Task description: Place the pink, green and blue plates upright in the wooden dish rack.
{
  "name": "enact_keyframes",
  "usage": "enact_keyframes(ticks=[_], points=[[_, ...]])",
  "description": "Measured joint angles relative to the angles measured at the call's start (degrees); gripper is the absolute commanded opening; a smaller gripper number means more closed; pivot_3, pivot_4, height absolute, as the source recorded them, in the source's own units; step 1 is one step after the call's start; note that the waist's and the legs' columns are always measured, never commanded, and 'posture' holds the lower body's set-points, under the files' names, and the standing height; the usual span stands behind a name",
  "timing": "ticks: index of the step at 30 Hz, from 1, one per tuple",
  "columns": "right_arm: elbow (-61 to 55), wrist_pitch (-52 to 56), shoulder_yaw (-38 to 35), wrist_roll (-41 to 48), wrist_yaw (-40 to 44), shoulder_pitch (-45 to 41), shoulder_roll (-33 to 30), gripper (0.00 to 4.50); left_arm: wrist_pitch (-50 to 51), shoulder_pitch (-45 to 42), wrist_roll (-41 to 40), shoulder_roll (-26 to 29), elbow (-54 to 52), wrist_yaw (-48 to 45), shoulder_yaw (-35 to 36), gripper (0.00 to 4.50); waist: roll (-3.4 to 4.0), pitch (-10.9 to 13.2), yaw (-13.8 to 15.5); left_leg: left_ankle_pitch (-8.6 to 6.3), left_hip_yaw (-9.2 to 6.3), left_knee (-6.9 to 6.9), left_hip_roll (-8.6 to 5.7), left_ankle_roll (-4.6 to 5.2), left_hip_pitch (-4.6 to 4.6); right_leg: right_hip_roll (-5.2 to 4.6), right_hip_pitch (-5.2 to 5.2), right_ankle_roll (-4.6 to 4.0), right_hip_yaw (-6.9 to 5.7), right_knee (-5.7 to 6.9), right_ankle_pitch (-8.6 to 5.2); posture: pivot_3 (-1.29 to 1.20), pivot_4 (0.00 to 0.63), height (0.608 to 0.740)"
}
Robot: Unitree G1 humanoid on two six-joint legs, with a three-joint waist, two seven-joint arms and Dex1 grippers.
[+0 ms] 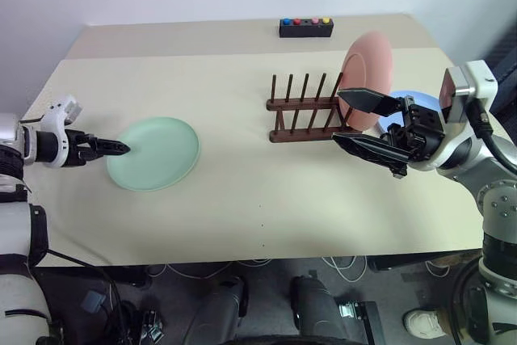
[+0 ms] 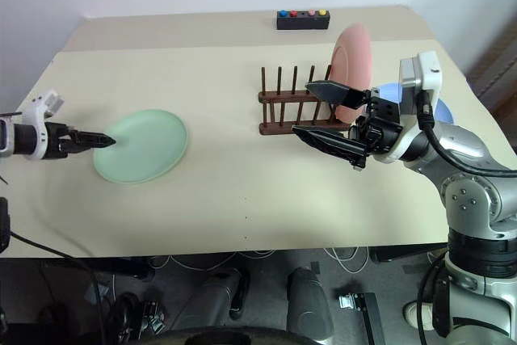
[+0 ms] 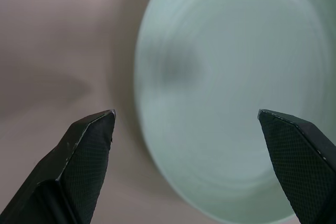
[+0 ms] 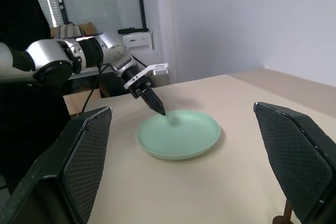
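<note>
The green plate lies flat at 9 o'clock on the table — the left gripper hovers at its rim, fingers spread. The pink plate stands upright in the wooden rack at 2 o'clock; the blue plate peeks out behind the right gripper, which gapes wide, holding nothing.

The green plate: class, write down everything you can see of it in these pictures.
The green plate is pale mint, round and shallow, with a raised rim and faint concentric rings in its well. It looks like smooth matte plastic or glazed ceramic. It lies flat, face up and empty, on the beige table on the robot's left side, well apart from the wooden dish rack. The left tool hangs open just above its near rim; whether it touches cannot be told.
</note>
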Motion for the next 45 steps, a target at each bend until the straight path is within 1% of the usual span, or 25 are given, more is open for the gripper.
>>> enact_keyframes(ticks=[2,4,5,6,11,12,15,19,23,28,30,32,34,37,38,39,40,41,43,45], points=[[0.0,0.0,0.0,0.0,-0.2,0.2,0.0,4.42,-1.1,-0.3,1.1,-0.9,2.0,-0.5,-0.1,4.5,0.0,0.0,0.0,0.0,0.0,0.0,0.0,0.0,0.0,-0.01,0.01,0.0,0.0,-0.01,0.0,0.0,0.15,0.74],[-0.1,0.0,-0.2,0.1,-0.5,0.8,-0.2,4.5,-1.7,-0.5,1.7,-1.7,4.1,-1.0,-0.1,3.94,-0.01,0.0,0.0,0.0,0.0,0.0,0.0,0.0,0.0,-0.01,0.01,0.0,0.0,-0.01,0.0,0.0,0.15,0.74],[-0.1,0.1,-0.4,0.1,-0.7,1.1,-0.3,4.5,-1.9,-0.6,2.1,-2.2,5.2,-0.8,0.1,3.59,-0.01,0.0,0.0,0.0,0.0,0.01,0.0,0.0,0.0,-0.01,0.01,0.0,0.0,0.0,0.0,0.0,0.15,0.74],[-0.1,0.1,-0.6,0.2,-0.8,1.2,-0.4,4.5,-2.1,-0.7,2.3,-2.5,6.1,-0.2,0.4,3.12,-0.01,0.0,0.0,0.0,-0.01,0.01,0.0,0.0,0.0,-0.01,0.01,0.0,0.0,0.0,0.0,0.0,0.15,0.74],[-0.4,0.1,-1.1,0.5,-1.5,1.7,-0.7,4.5,-4.9,-1.9,3.2,-5.0,8.6,3.4,2.4,0.47,-0.03,0.0,0.0,0.0,-0.01,0.02,0.0,0.0,-0.01,-0.02,0.01,0.01,0.0,0.01,0.0,0.0,0.15,0.74],[-0.5,0.0,-1.1,0.5,-1.7,1.7,-0.7,4.5,-5.0,-2.2,3.2,-5.2,9.0,3.6,2.8,0.04,-0.03,0.0,0.0,0.0,-0.01,0.02,0.0,0.0,-0.01,-0.02,0.01,0.01,0.0,0.01,0.0,0.0,0.15,0.74],[-0.7,0.0,-1.1,0.5,-1.9,1.8,-0.8,4.5,-4.9,-3.8,3.3,-5.3,9.1,3.6,4.6,0.04,-0.05,0.0,0.0,0.0,0.0,0.02,0.0,0.0,-0.01,-0.02,0.01,0.01,0.0,0.01,0.0,0.0,0.15,0.74],[-0.9,-0.1,-1.1,0.5,-2.0,2.0,-1.1,4.5,-4.6,-3.8,3.4,-5.4,9.3,4.0,5.2,0.04,-0.05,0.0,-0.2,0.0,-0.01,0.02,0.0,0.0,-0.01,0.0,0.0,0.01,0.0,0.03,0.0,0.0,0.15,0.74],[-1.4,-0.5,-0.6,-0.6,-1.8,2.0,-1.2,4.5,-1.4,-4.9,1.9,-5.4,9.5,4.0,8.8,0.04,-0.12,0.0,-0.1,0.0,-0.01,0.05,0.0,0.0,-0.01,0.01,0.0,0.01,-0.01,0.03,0.0,0.0,0.15,0.74],[-3.2,-1.2,2.2,-3.6,-0.9,1.9,-2.9,4.5,3.1,-6.6,-3.7,-4.9,6.3,6.0,17.2,0.04,-0.14,0.0,-0.1,0.01,-0.01,0.07,0.0,0.0,-0.02,-0.01,0.0,0.03,-0.02,0.04,0.0,0.0,0.15,0.74],[-3.4,-2.1,3.3,-5.7,-1.4,-0.2,-3.0,4.5,2.3,-3.9,-8.8,-6.0,-0.7,9.3,25.2,0.04,-0.14,0.0,-0.3,0.03,-0.02,0.06,0.01,-0.05,-0.02,-0.04,-0.04,0.02,0.0,0.09,0.0,0.0,0.15,0.74],[-3.4,-5.1,5.5,-10.3,-2.3,-3.8,-3.1,4.5,2.0,-2.0,-14.0,-9.8,-7.6,15.1,33.7,0.04,-0.14,0.0,-0.2,0.05,-0.05,0.08,0.02,-0.09,-0.02,-0.04,-0.05,0.01,-0.02,0.12,0.0,0.0,0.15,0.74],[-3.2,-10.2,9.6,-18.0,-3.7,-7.5,-2.9,4.5,1.1,-0.3,-18.6,-16.0,-16.0,22.9,41.6,0.04,-0.14,0.0,-0.1,0.06,-0.04,0.14,0.02,-0.1,-0.02,-0.05,-0.11,0.01,-0.03,0.12,0.0,0.0,0.15,0.74],[-2.4,-19.0,16.0,-28.8,-4.3,-10.3,-1.6,4.5,-3.3,3.2,-23.3,-26.9,-29.7,33.7,48.1,0.04,-0.23,0.0,0.0,0.2,-0.02,0.27,0.02,-0.35,-0.14,-0.05,-0.05,0.02,-0.03,0.08,0.01,0.0,0.15,0.74],[-2.0,-20.7,17.4,-31.0,-4.9,-11.2,-0.4,4.5,-5.2,4.3,-24.1,-30.2,-33.6,36.9,49.4,0.04,-0.23,0.0,0.0,0.21,0.01,0.32,0.01,-0.36,-0.2,-0.07,-0.07,0.03,-0.02,0.09,0.01,0.0,0.15,0.74],[-1.2,-23.6,19.5,-35.0,-6.2,-13.4,1.4,4.5,-8.2,5.7,-25.1,-35.6,-39.5,41.6,50.9,0.04,-0.23,0.0,-0.1,0.22,0.05,0.42,0.01,-0.38,-0.33,-0.06,-0.18,0.07,0.02,0.12,0.05,0.0,0.15,0.74],[-0.5,-26.4,21.5,-38.7,-7.4,-15.9,2.3,4.5,-10.7,6.7,-26.2,-40.9,-44.5,45.1,51.0,0.04,-0.23,0.0,0.1,0.24,0.06,0.51,0.0,-0.4,-0.48,-0.07,-0.29,0.11,0.02,0.15,0.09,0.0,0.15,0.74],[-0.1,-29.5,23.2,-42.7,-8.4,-18.1,2.7,4.5,-12.0,7.7,-27.0,-44.7,-48.3,47.7,50.4,0.04,-0.28,0.0,0.1,0.24,0.05,0.54,0.0,-0.41,-0.55,-0.05,-0.36,0.12,0.01,0.14,0.12,0.0,0.15,0.74],[1.8,-36.6,26.2,-52.1,-10.7,-20.5,2.1,4.5,-13.4,10.1,-28.8,-49.9,-55.0,51.6,48.6,0.04,-0.44,-0.1,0.1,0.24,0.06,0.52,0.0,-0.41,-0.56,-0.03,-0.37,0.13,0.01,0.12,0.12,0.0,0.15,0.74],[5.5,-42.8,29.1,-61.6,-13.5,-20.6,1.0,4.5,-14.6,12.1,-31.0,-53.9,-60.6,54.9,47.6,0.04,-0.49,-0.2,0.1,0.24,0.08,0.53,0.0,-0.42,-0.56,-0.01,-0.37,0.12,0.02,0.12,0.12,0.0,0.15,0.74]])
